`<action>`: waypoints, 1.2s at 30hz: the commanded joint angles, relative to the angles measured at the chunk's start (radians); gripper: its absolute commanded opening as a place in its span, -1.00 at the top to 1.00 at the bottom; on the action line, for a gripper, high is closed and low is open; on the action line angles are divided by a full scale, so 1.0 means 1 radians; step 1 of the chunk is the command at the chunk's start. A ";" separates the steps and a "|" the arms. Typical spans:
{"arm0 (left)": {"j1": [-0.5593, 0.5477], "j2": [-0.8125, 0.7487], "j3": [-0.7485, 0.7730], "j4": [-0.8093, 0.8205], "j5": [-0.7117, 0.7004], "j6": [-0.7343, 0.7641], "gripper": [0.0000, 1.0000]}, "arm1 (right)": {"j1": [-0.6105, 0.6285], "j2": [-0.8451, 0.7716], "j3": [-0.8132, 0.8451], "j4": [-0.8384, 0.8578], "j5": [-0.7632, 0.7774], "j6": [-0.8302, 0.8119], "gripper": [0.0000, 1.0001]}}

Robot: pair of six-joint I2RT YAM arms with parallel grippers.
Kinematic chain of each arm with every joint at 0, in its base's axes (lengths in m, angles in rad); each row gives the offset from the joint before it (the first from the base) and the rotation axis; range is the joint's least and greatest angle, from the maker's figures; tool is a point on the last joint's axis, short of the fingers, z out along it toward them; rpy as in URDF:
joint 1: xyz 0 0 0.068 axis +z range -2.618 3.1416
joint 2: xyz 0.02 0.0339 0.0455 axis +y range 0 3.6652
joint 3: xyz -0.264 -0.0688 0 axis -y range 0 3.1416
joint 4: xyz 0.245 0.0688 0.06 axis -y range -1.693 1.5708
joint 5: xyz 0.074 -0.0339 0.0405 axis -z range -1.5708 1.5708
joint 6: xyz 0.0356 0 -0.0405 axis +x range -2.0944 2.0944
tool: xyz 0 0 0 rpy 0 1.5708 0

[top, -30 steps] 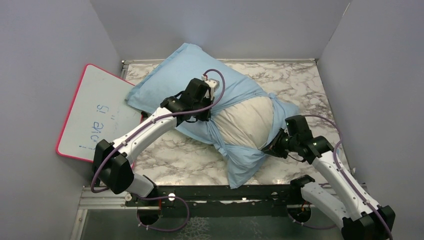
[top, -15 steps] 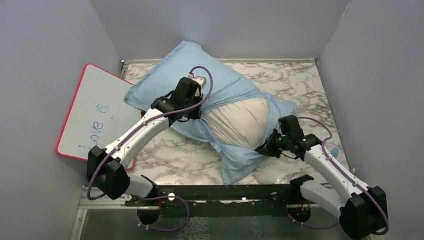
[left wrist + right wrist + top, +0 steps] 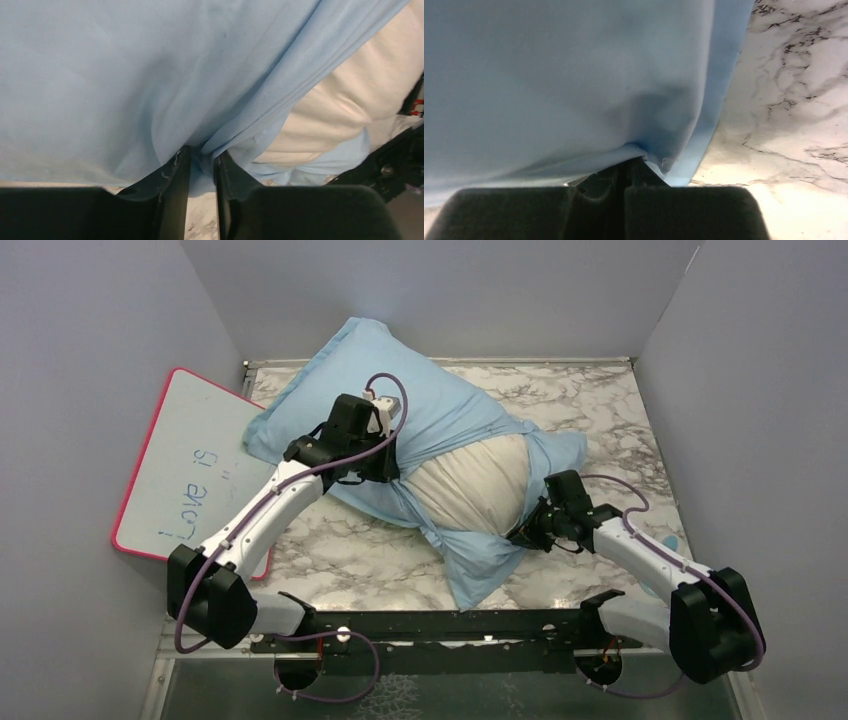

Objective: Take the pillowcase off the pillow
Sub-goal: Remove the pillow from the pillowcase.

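The light blue pillowcase point(image 3: 440, 410) still covers the far left half of the off-white pillow point(image 3: 470, 485), whose near right part bulges out bare. My left gripper point(image 3: 390, 472) is at the case's open edge. In the left wrist view its jaws point(image 3: 201, 155) stand a narrow gap apart, with a taut fold of blue cloth point(image 3: 125, 75) bunched between the tips and bare pillow point(image 3: 360, 90) to the right. My right gripper point(image 3: 520, 535) is at the pillow's near right end. It is shut point(image 3: 634, 160) on a pinch of blue cloth point(image 3: 549, 75).
A pink-rimmed whiteboard point(image 3: 190, 470) leans at the left, partly under the pillowcase's corner. Grey walls close in the marble table point(image 3: 620, 410) on three sides. A loose flap of blue cloth point(image 3: 475, 575) hangs toward the near edge.
My left gripper has moved left, dragging the pillowcase with it, and its jaws have parted slightly. The right gripper has shifted left and down, and the pillow has followed leftward.
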 commanded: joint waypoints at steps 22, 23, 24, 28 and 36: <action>-0.558 0.255 0.388 0.029 -0.203 0.153 -0.59 | -0.015 -0.210 0.141 -0.307 0.217 -0.073 0.99; -0.575 0.276 0.385 0.031 -0.208 0.159 -0.59 | -0.015 -0.207 0.130 -0.302 0.187 -0.063 0.99; -0.591 0.297 0.382 0.030 -0.216 0.163 -0.59 | -0.016 -0.206 0.117 -0.291 0.162 -0.055 0.99; -0.631 0.371 0.365 0.033 -0.323 0.147 -0.60 | -0.016 -0.216 0.058 -0.242 0.109 -0.017 0.99; -0.632 0.476 0.289 0.062 -0.587 0.038 -0.39 | -0.015 -0.239 -0.002 -0.187 0.064 0.030 0.99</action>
